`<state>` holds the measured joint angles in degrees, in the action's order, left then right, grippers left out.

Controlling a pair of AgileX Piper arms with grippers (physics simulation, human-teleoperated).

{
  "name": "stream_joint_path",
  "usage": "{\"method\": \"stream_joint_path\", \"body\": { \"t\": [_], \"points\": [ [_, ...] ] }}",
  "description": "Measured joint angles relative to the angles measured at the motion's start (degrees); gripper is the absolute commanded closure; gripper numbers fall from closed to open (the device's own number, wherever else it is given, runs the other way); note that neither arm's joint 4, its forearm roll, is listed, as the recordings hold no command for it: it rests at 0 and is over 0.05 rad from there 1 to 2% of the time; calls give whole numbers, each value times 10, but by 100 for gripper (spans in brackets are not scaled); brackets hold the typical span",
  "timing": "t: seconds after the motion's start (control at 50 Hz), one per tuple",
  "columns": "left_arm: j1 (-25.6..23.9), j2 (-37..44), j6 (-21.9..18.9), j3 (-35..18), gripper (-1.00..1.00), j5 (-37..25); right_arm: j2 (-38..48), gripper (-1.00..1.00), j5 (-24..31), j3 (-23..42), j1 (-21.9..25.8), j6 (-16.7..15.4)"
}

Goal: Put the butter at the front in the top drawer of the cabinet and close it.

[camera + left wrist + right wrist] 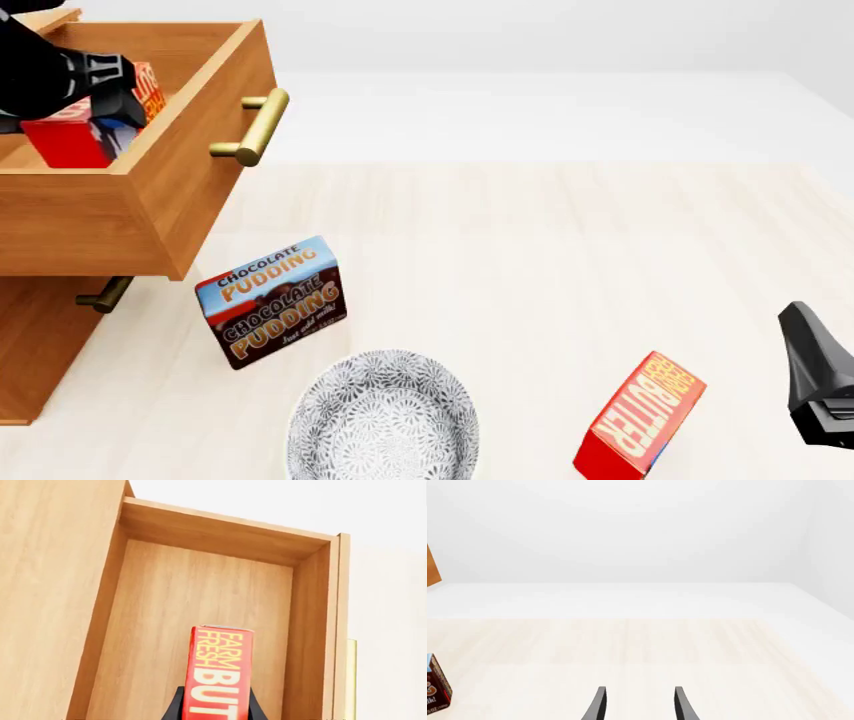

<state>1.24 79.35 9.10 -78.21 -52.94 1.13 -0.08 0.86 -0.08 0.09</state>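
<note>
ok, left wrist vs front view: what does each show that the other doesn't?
Left wrist only: the top drawer's bare wooden floor ahead of the box.

Front only: the Chocolate Pudding box, patterned bowl, second butter box, lower drawer handle, and right gripper.

Both: the open top drawer with the butter inside and its brass handle, and the left gripper shut on the butter.

Left gripper [100, 105] reaching in from the left, fingers clamped on a box, right gripper [639, 705] low at the right, fingers apart, holding nothing
</note>
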Motion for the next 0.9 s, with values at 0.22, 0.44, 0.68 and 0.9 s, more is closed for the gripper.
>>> {"method": "stream_joint_path", "body": {
  "t": [0.22, 0.44, 0.68, 0.9],
  "points": [
    [-1, -4, 3, 7, 100, 8, 0, -100, 0, 0, 0, 0],
    [-9, -7, 9, 14, -100, 14, 0, -100, 0, 0, 0, 0],
    [-16, -8, 9, 0, -100, 3, 0, -100, 0, 0, 0, 0],
    [-16, -16, 1, -12, -100, -12, 0, -100, 0, 0, 0, 0]
  ]
}}
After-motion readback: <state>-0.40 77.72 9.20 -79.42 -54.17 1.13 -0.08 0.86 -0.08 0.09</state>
